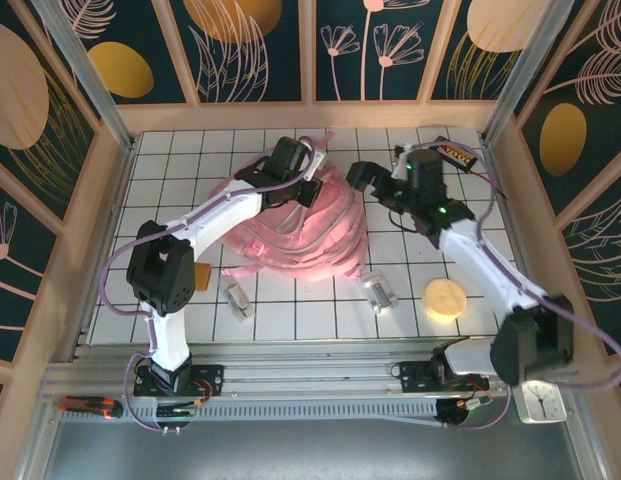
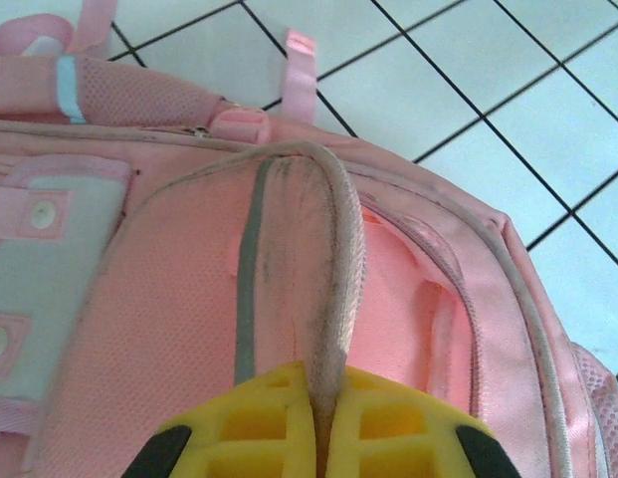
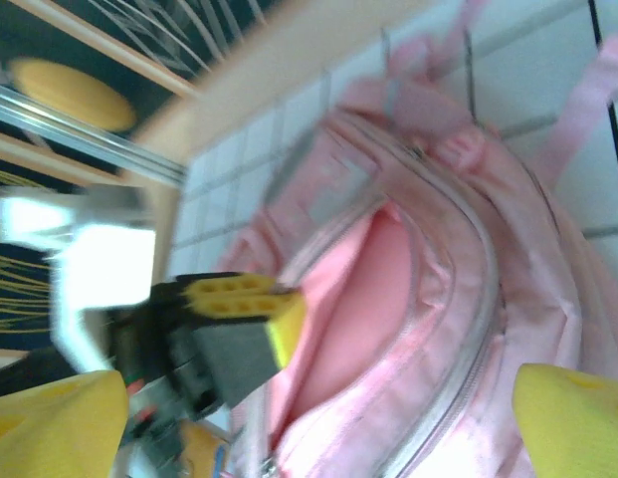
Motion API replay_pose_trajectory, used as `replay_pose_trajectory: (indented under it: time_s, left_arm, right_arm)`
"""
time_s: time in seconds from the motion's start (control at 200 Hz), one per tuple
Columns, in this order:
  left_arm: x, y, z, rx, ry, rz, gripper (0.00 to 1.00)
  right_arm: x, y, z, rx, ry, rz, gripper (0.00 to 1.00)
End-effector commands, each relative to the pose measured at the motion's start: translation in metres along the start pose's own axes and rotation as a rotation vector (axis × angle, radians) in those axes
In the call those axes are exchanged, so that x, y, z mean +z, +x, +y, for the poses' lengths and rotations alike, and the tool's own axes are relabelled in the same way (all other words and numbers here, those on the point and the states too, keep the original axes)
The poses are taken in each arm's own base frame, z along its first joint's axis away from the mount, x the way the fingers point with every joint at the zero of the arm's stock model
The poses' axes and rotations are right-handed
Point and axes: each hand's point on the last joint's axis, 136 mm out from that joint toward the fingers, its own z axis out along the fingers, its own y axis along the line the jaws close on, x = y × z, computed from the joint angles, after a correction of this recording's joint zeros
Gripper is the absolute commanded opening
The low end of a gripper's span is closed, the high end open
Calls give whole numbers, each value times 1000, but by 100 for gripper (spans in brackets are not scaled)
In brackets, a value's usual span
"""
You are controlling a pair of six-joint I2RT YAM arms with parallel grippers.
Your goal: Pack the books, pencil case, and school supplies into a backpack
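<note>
While left jaws pinch the backpack (image 2: 169, 329), right jaws stand spread over it.

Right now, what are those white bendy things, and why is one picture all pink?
Those are two robot arms bolted to a table. One picture looks down from above; the other two come from little cameras on each wrist. In the middle lies a pink backpack. The left arm's fingers, yellow, are shut on the edge of its opening. The right arm's fingers are wide open, holding nothing. Near the bag lie a small orange pad and silver clips.
</note>
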Motion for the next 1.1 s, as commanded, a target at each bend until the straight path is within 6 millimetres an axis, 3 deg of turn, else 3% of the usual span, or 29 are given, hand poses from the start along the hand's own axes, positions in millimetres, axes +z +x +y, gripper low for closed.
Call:
replay_pose_trajectory:
  time_s: [0.0,0.055,0.35,0.565,0.625,0.801,1.096]
  left_arm:
    - [-18,-37,25,-43,-35,-110,0]
    - [-19,-39,32,-42,-38,-116,0]
    - [-8,-27,70,-43,-103,-88,0]
    - [-3,-19,80,-9,-104,-79,0]
    - [-3,-19,78,-5,-94,-78,0]
    - [-8,-16,75,-4,-78,-88,0]
    - [-17,-6,71,-6,-72,-89,0]
  right_arm:
    - [-7,19,1,-74,-78,14,98]
    - [-7,49,19,-211,-85,84,98]
    - [36,237,49,-603,-12,556,95]
    - [81,333,84,-774,-42,697,99]
    - [94,358,84,-821,-30,744,99]
    - [123,393,90,-920,21,781,99]
    - [147,399,65,-949,154,788,98]
